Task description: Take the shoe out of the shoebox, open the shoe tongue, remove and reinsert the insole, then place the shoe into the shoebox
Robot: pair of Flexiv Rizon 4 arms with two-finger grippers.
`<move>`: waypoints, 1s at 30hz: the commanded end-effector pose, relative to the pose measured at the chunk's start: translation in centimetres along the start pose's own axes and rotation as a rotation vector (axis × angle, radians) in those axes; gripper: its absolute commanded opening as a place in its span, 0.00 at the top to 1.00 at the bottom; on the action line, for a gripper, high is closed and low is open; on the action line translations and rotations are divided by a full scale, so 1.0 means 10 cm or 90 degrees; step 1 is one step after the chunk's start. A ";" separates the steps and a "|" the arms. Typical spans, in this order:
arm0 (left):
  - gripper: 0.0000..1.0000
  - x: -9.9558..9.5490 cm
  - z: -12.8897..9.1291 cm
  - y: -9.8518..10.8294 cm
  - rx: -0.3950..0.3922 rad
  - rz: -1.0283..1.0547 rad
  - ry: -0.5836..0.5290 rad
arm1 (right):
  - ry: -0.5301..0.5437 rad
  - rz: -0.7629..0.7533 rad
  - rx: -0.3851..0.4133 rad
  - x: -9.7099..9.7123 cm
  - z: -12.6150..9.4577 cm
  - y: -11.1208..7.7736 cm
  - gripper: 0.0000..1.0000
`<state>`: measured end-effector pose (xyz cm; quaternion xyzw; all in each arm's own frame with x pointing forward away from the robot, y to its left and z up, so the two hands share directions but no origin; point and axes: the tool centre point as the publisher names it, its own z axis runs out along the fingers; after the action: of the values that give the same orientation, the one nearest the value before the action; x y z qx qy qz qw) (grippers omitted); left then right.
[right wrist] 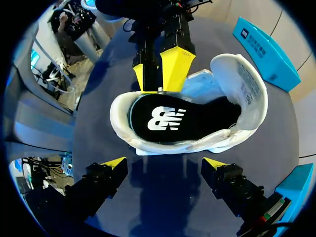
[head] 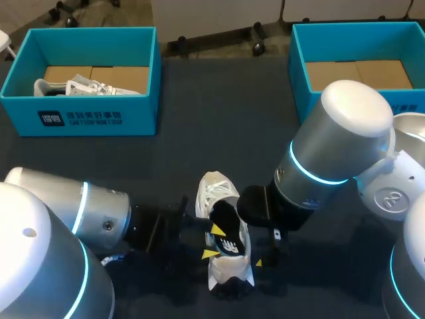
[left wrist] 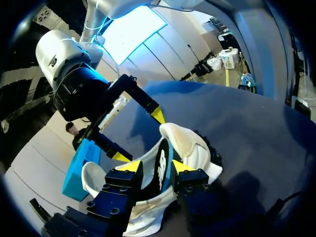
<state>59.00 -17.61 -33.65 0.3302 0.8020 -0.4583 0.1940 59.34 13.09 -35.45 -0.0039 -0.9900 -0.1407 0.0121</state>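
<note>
Robotics lab, left arm [head: 73,209] & right arm [head: 332,143] w/ lit blue rings, dark table [head: 219,113], 2 teal shoeboxes [head: 93,116] [head: 358,43]

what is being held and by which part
The left gripper is part open at the shoe's opening, holding nothing yet; the right gripper is open, holding nothing.

The white shoe [head: 219,199] lies on the dark tabletop [head: 219,113], left hand [head: 213,241] at its opening; a blue shoebox [head: 99,119] stands far left.

white print block on left shoebox [head: 136,119] front wall, too small to read, white logo on black insole [right wrist: 197,121], fine print inside shoe tongue [right wrist: 249,84], illegible, partial print on right shoebox [head: 312,100] front
</note>
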 end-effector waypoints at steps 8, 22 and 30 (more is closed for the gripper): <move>0.74 0.01 -0.37 -0.09 -0.027 0.022 0.130 | 0.015 -0.005 -0.012 -0.05 -0.14 -0.17 0.00; 1.00 -0.11 -0.59 -0.09 -0.062 0.026 0.250 | 0.044 -0.010 -0.050 -0.21 -0.53 -0.75 0.00; 1.00 -0.18 -0.66 -0.09 -0.064 -0.002 0.314 | 0.034 -0.043 -0.073 -0.20 -0.69 -0.90 0.00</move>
<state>59.11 -13.01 -29.26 0.3942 0.8441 -0.3557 0.0753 62.27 4.65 -32.46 0.0334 -0.9837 -0.1718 0.0407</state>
